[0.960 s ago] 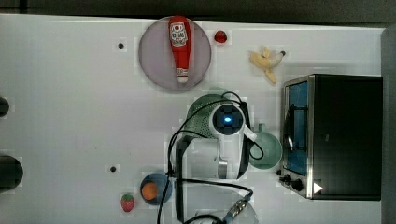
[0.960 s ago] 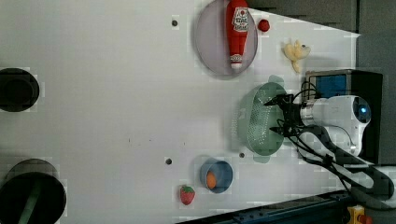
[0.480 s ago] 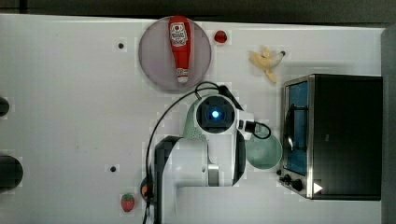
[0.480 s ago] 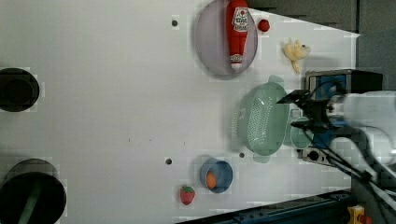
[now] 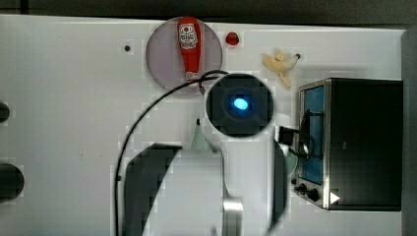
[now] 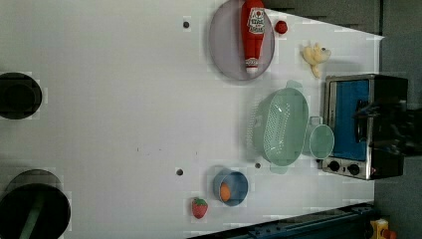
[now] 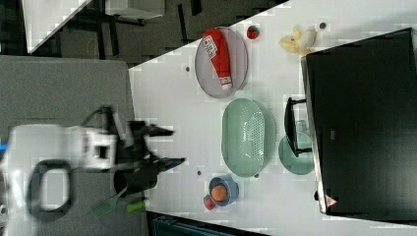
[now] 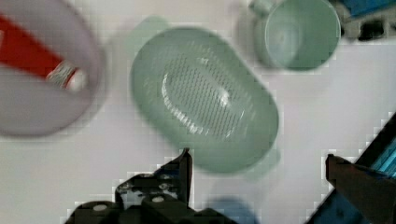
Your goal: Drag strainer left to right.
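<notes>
Change since a second ago: arm risen toward the top view's camera, its round blue-lit cap now large and blurred over the middle of the worktop [image 5: 74, 147]; in the left view, arm pulled off the strainer [image 6: 280, 127] to the left view's right, now in front of the toaster oven [image 6: 366, 124].
Strainer since then: same spot in the left view, not shifted.
Tool: tool [image 7: 169, 145] spread wide, nothing between the fingers [image 8: 184, 170]; in the right view out beyond the worktop's edge, toward the right view's left.
Strainer position: flat on the worktop, open side up, between the grey plate [image 6: 226, 42] and the blue bowl [image 6: 231, 187] in the left view; mint cup [image 6: 321, 142] just beside its long side, toward the oven.
Strainer versus tool: in the wrist view, strainer [image 8: 203, 100] lying beyond the fingertips, apart from them; in the right view, well apart, strainer [image 7: 246, 136] to the right view's right of the tool.
Edges: oven close on the left view's right of the strainer, cup squeezed between the two; plate with ketchup bottle [image 6: 253, 32] near one tab handle; bowl near the other.
Open room: broad bare worktop on the left view's left of the strainer.
Other items: banana [image 6: 313, 55] by the oven's far corner; strawberry [image 6: 199, 207] beside the bowl, near the worktop's edge.
</notes>
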